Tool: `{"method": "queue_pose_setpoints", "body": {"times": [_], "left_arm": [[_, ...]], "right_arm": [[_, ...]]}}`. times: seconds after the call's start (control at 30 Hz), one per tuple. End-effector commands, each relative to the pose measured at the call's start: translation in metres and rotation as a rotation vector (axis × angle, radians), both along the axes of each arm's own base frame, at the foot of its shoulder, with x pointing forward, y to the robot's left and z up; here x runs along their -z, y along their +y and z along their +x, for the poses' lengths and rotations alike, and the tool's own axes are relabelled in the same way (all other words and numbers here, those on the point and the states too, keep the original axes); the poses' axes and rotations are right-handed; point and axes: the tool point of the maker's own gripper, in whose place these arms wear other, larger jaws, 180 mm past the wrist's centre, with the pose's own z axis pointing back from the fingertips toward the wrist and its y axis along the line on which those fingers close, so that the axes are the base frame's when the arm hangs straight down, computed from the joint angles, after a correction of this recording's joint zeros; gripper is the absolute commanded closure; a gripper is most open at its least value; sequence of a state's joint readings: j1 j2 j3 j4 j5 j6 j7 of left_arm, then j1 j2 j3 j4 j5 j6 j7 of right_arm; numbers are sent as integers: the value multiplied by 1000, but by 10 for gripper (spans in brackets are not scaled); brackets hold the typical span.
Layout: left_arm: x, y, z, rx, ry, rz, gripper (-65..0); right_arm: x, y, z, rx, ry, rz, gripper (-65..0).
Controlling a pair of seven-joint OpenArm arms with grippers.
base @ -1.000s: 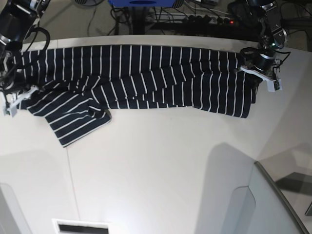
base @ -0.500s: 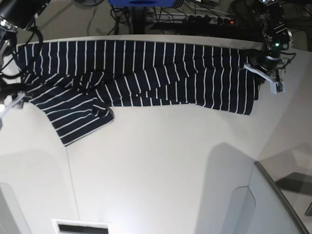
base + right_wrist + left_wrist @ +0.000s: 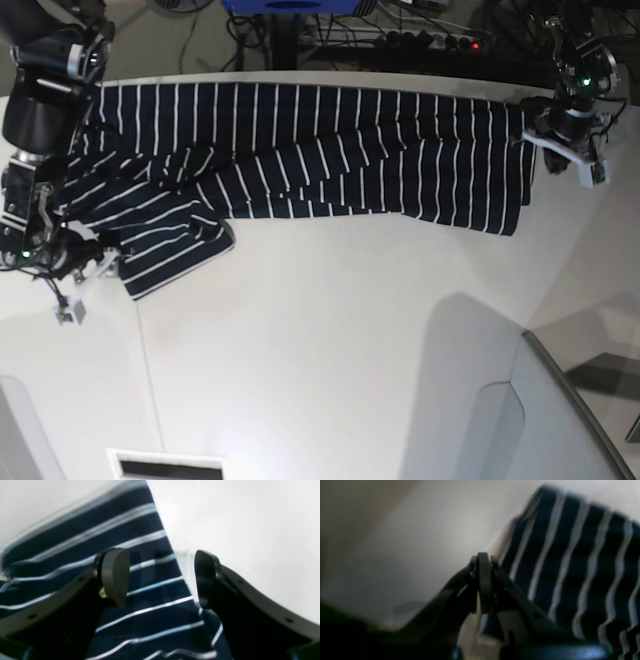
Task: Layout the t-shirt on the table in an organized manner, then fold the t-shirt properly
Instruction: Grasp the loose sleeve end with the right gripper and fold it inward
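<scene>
The left gripper (image 3: 483, 562) is shut on nothing beside the shirt's (image 3: 300, 150) edge, its dark fingers pressed together in the wrist view with striped cloth bunched just beside them. In the base view this gripper (image 3: 530, 135) sits at the far right of the table (image 3: 330, 350), at the shirt's right end.

The right gripper (image 3: 160, 577) stands with its jaws spread and nothing between them. One finger (image 3: 115, 575) hangs over the stripes, the other over the white tabletop (image 3: 250, 530) just past the shirt's (image 3: 140, 590) edge. Whether the fingers touch the cloth cannot be told. In the base view it (image 3: 85, 275) is low at the left side, beside the shirt's lower-left corner.

The navy shirt with thin white stripes lies stretched in a long band along the far edge of the table, from the right arm across to the left gripper on the right. It is creased through the middle, and a flap at lower left juts toward the near side. In the left wrist view the cloth (image 3: 570, 555) rises in soft waves against the pale surface (image 3: 407, 542).
</scene>
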State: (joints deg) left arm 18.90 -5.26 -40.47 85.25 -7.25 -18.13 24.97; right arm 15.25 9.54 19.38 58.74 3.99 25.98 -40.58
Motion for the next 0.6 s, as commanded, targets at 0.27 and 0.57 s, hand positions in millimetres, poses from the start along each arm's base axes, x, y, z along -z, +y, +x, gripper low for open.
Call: {"method": "queue_pose_setpoints", "body": {"times": [0.27,0.57], "left_arm": [[-20,33,-6,-62,-41,61,0],[-20,30,0,-54,-47,56,0]], "right_arm": [[6,-22,19,50,-25,36,-384],[10,-2,22,40,-26,71,-384]]}}
